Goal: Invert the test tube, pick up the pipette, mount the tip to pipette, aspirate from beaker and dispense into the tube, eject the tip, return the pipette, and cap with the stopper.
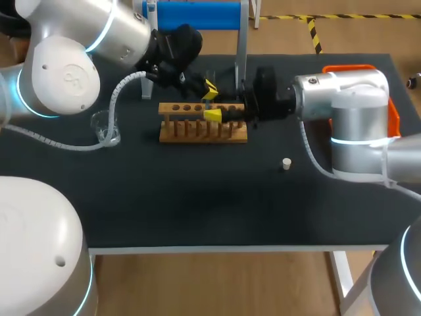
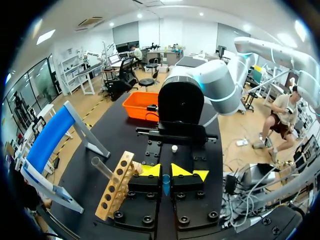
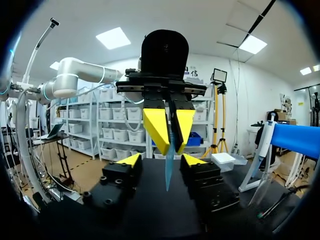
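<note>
1. Nearest, at five o'clock from rack (image 1: 202, 122): loose stopper (image 1: 286, 162), so capping undone.
2. At rack: left gripper (image 2: 165, 172) pinching blue tip (image 3: 169, 162), right gripper (image 3: 161, 160) spread just beside it.
3. Leaning in rack: test tube (image 2: 102, 167); mounting, aspirating, dispensing apparently ahead.

The table (image 1: 197, 204) is matt black. The rack (image 1: 202, 130) on it is pale tan wood. At the rack's nine o'clock the beaker (image 1: 105, 128) is clear, and at four o'clock the stopper (image 1: 286, 162) is white. An orange bin (image 1: 393, 118) sits at two o'clock and a blue bar (image 1: 197, 14) at twelve. The left gripper (image 2: 165, 171) and right gripper (image 3: 161, 161) have yellow tips. The pipette tip (image 3: 169, 160) is translucent blue.
</note>
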